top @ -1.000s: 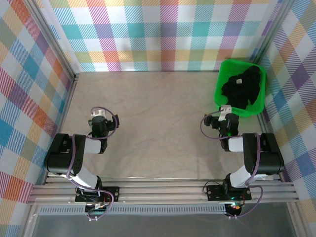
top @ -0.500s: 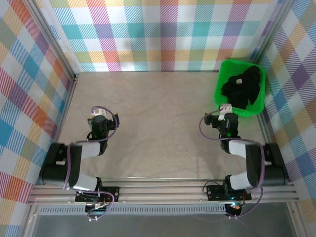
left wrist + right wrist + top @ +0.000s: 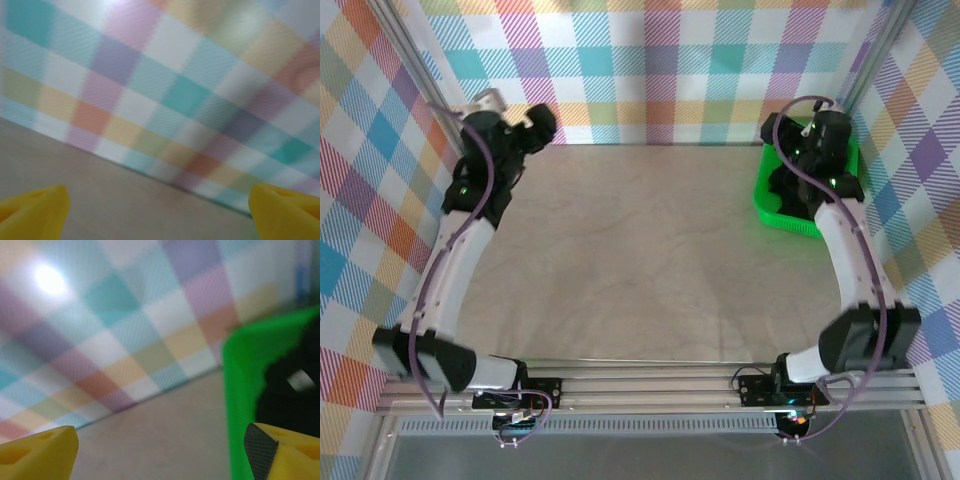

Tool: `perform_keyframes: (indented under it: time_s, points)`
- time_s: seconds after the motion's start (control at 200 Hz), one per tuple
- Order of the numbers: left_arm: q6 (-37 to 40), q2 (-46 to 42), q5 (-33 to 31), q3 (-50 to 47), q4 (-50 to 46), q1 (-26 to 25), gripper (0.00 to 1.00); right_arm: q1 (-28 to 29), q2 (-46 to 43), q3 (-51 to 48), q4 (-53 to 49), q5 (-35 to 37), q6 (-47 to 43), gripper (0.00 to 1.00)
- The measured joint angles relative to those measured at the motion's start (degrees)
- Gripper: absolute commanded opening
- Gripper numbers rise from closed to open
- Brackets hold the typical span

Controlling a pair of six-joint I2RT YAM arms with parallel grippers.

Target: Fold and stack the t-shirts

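Black t-shirts lie bunched in the green basket at the bench's two o'clock corner, with a white label showing. The right hand hovers above the basket, fingers spread wide, gripping nothing. The left hand hangs at ten o'clock by the plaid wall, equally wide and empty.
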Motion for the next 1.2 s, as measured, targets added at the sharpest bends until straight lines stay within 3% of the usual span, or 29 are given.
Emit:
perform_keyframes:
  time_s: [0.15,0.35,0.575,0.63,0.685,0.76,0.84,1.06,1.2]
  points:
    - [-2.34,8.98,9.33,6.03,-7.45,-8.17,0.87,-3.67,15.06,7.54,-7.43,4.35,4.50,0.94]
    - [-4.26,9.66,16.48,6.03,-11.17,-16.92,0.87,-7.89,32.46,18.53,-13.40,7.65,8.66,0.97]
    - [-5.42,5.16,18.10,5.33,-11.96,-20.11,0.86,-12.74,47.28,28.61,-15.91,1.75,11.63,0.79]
    - [-5.68,3.56,17.64,4.81,-12.76,-20.11,0.86,-13.51,50.01,30.29,-16.39,-0.15,12.07,0.69]
    - [-5.79,1.92,16.94,4.15,-13.33,-20.11,0.86,-14.25,51.74,31.34,-16.90,-1.77,12.87,0.51]
    - [-5.84,0.17,16.06,3.43,-14.10,-20.11,0.86,-14.84,52.50,32.30,-17.09,-3.78,13.20,0.21]
    - [-5.86,-0.87,15.02,2.75,-14.36,-20.11,0.85,-14.99,52.28,32.20,-15.30,-6.32,14.03,0.00]
    - [-6.21,-0.46,14.19,0.44,-14.36,-20.11,0.84,-12.44,38.60,11.58,-0.17,-4.90,16.37,0.00]
    - [-6.23,1.16,14.45,0.46,-14.12,-20.11,0.84,-9.88,27.91,4.92,5.60,-2.73,16.76,0.00]
